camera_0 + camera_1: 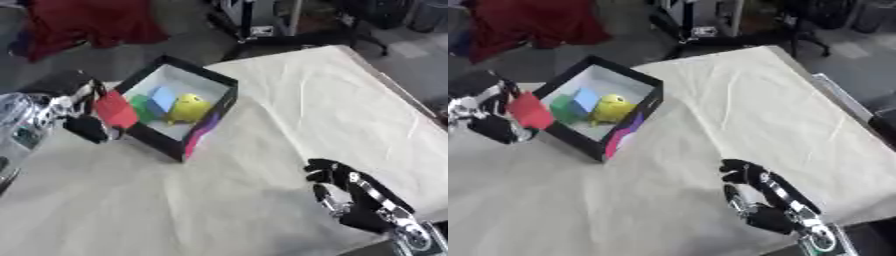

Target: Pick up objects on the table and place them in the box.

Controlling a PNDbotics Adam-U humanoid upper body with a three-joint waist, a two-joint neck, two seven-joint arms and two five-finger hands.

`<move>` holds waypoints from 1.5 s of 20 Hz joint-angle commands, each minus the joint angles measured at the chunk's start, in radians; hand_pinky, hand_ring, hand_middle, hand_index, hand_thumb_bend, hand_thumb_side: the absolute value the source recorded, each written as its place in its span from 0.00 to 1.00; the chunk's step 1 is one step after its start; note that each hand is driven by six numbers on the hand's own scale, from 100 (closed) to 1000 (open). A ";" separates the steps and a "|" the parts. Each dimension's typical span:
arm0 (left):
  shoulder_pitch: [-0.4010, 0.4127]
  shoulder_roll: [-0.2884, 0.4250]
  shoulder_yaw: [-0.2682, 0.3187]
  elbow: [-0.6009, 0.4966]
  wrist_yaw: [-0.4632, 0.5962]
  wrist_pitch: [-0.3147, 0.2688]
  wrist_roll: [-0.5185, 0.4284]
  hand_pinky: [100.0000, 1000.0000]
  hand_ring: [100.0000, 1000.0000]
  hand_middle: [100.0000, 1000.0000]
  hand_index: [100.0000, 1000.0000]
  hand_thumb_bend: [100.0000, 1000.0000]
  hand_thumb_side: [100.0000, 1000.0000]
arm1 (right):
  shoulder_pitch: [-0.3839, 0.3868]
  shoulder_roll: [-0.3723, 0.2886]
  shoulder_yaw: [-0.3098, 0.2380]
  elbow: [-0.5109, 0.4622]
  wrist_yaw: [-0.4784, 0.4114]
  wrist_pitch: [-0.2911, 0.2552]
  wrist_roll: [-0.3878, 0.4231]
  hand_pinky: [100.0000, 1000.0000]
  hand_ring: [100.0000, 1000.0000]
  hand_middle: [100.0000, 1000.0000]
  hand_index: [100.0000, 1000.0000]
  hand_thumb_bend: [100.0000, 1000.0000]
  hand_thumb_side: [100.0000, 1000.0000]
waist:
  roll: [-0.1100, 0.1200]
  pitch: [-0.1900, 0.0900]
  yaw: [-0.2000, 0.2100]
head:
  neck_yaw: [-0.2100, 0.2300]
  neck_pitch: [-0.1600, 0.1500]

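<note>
Left eye view: left robot hand (87, 122) holds red block (115, 110) upright beside box (203, 132).

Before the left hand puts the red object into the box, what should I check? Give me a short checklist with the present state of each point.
1. Red object held by left hand: ok, fingers curl round it.
2. Red object over the box opening: not ok, it sits at the left rim.
3. Room inside: ok, white floor shows beside the green block, blue block and yellow object.
4. Right hand out of the way: ok, resting near the lower right.
5. More objects left on the table: none visible.
</note>
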 commanded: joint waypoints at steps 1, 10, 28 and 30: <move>-0.074 0.008 0.019 0.012 -0.054 -0.011 -0.052 0.47 0.38 0.39 0.58 0.36 0.36 | -0.001 -0.019 0.002 -0.008 0.002 -0.001 0.003 0.84 0.77 0.78 0.90 0.00 0.39 | 0.008 -0.029 -0.008 | 0.008 -0.002; -0.250 -0.226 0.058 0.251 -0.203 0.037 -0.069 0.54 0.44 0.45 0.65 0.62 0.40 | -0.016 -0.006 0.021 -0.007 -0.008 -0.003 0.018 0.84 0.77 0.78 0.90 0.00 0.39 | -0.008 -0.017 -0.054 | 0.036 -0.002; -0.213 -0.369 0.196 0.431 -0.260 0.086 0.318 0.63 0.58 0.63 0.77 0.99 0.55 | -0.009 0.000 -0.001 -0.005 -0.004 0.003 -0.002 0.84 0.77 0.78 0.90 0.00 0.40 | -0.010 -0.015 -0.005 | -0.003 -0.002; -0.154 -0.280 0.214 0.324 -0.132 0.077 0.389 0.62 0.57 0.62 0.77 0.99 0.57 | -0.009 -0.001 -0.003 -0.005 -0.003 0.003 -0.005 0.84 0.77 0.78 0.90 0.00 0.40 | -0.008 -0.014 0.004 | 0.002 -0.002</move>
